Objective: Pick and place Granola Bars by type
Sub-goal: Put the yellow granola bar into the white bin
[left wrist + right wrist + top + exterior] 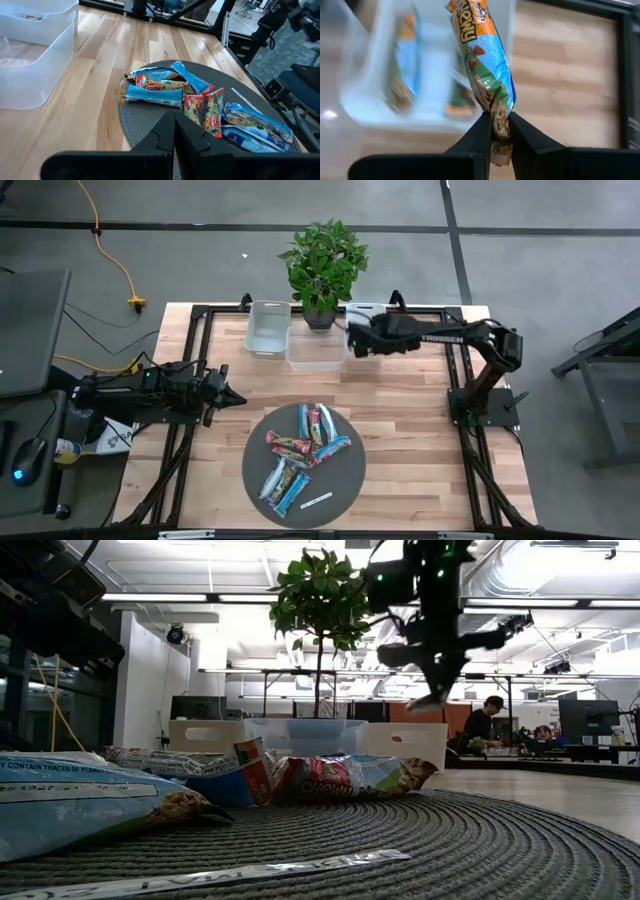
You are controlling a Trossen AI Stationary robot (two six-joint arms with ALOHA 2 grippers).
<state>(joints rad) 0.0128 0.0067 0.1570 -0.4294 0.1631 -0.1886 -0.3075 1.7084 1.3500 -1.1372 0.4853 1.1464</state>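
Your right gripper has its jaws pinched on the crimped end of one granola bar, an orange, green and blue wrapper. The bar's long axis runs straight out from the fingertips, its free orange end pointing away from the wrist and toward the white bin blurred behind it. From above, that gripper hangs over the far edge of the table, at the right-hand bin just right of the potted plant; the low view shows it well above the tabletop.

At least two wrappers already lie in that bin, so sorting has begun. The clear tray in front of the plant and the white bin to the left show little that you can make out from above.

Most of the work is left, in my judgement. The pile of bars on the round dark mat, near centre, holds about ten pieces, light blue and red mixed, fanned in all directions with long axes crossing and several overlapping.

Your left gripper waits with jaws closed and empty, pointing right toward the mat from the table's left side.
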